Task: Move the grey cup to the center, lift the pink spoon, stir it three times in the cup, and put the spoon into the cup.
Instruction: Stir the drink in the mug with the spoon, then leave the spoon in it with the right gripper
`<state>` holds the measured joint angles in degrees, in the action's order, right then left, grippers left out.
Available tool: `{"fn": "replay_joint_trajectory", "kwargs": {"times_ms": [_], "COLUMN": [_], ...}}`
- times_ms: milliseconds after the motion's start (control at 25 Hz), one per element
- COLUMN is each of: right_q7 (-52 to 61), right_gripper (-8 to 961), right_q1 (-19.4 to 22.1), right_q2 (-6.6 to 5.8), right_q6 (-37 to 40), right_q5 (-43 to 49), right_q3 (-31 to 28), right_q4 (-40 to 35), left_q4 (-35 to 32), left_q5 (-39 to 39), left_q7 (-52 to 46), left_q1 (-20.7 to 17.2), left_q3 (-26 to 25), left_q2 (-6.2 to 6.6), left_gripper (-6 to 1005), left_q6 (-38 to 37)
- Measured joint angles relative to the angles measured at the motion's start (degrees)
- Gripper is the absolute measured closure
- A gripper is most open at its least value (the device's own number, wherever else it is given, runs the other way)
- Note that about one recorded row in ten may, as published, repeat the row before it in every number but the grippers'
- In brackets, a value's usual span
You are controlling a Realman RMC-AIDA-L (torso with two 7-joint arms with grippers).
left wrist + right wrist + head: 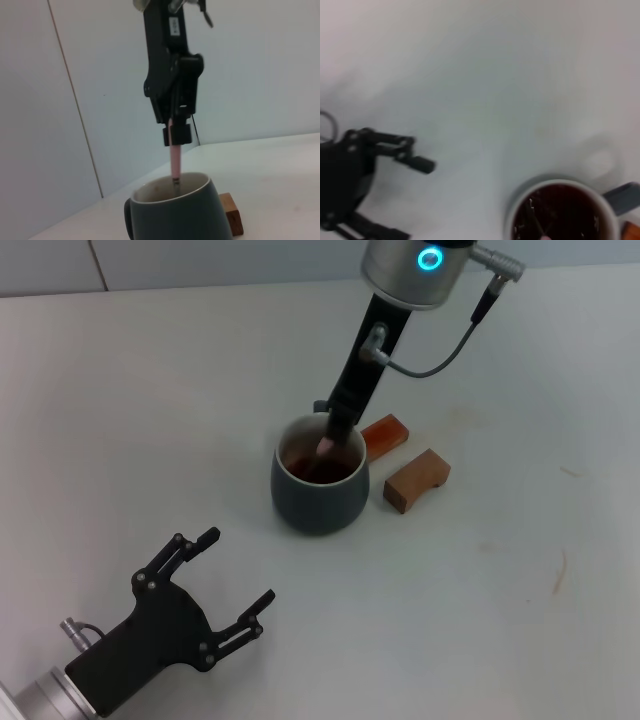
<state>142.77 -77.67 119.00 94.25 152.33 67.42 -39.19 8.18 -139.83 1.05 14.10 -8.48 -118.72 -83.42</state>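
The grey cup [315, 502] stands upright mid-table with dark brown liquid inside; it also shows in the left wrist view [175, 220] and the right wrist view [555, 184]. My right gripper [338, 426] reaches down from the far side and is shut on the pink spoon [326, 447], just above the cup's rim. The spoon stands nearly upright with its metal end down in the liquid; the left wrist view shows its pink handle [175, 160] below the right gripper [176, 131]. My left gripper [240, 566] is open and empty, near the front left.
Two brown wooden blocks lie right of the cup, one orange-brown [385, 433] and one lighter [416, 480]. One block [231, 215] shows behind the cup in the left wrist view. The white table [500, 620] stretches around.
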Motion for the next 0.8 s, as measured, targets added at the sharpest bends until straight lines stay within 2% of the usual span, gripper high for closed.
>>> {"fn": "replay_joint_trajectory", "kwargs": {"times_ms": [200, 400, 520, 640, 800], "right_q7": [0.75, 0.34, 0.12, 1.52, 2.14], "right_gripper": [830, 830, 830, 830, 822], "right_q1": [-0.3, -0.32, -0.71, -1.14, -1.11], "right_q2": [-0.02, 0.3, 0.32, 0.32, 0.31], "right_q6": [1.26, 4.81, 3.54, 1.32, 2.01], "right_q5": [3.59, 0.79, -0.47, 3.79, 5.76], "right_q3": [0.28, 0.34, 0.62, 2.08, 2.62], "right_q4": [0.29, -1.18, -1.53, -1.6, -1.39], "left_q4": [-0.01, 0.0, -0.01, -0.01, -0.01], "left_q5": [0.0, 0.0, 0.0, 0.01, 0.04], "left_q7": [0.0, 0.0, 0.0, 0.0, 0.0], "left_q1": [-0.14, 0.19, 0.36, 0.39, 0.41], "left_q3": [-0.04, -0.05, -0.05, -0.05, -0.05], "left_q2": [-0.02, -0.02, -0.02, 0.0, 0.06], "left_gripper": [140, 140, 140, 140, 140], "left_q6": [-0.21, -0.12, -0.11, -0.15, -0.46]}}
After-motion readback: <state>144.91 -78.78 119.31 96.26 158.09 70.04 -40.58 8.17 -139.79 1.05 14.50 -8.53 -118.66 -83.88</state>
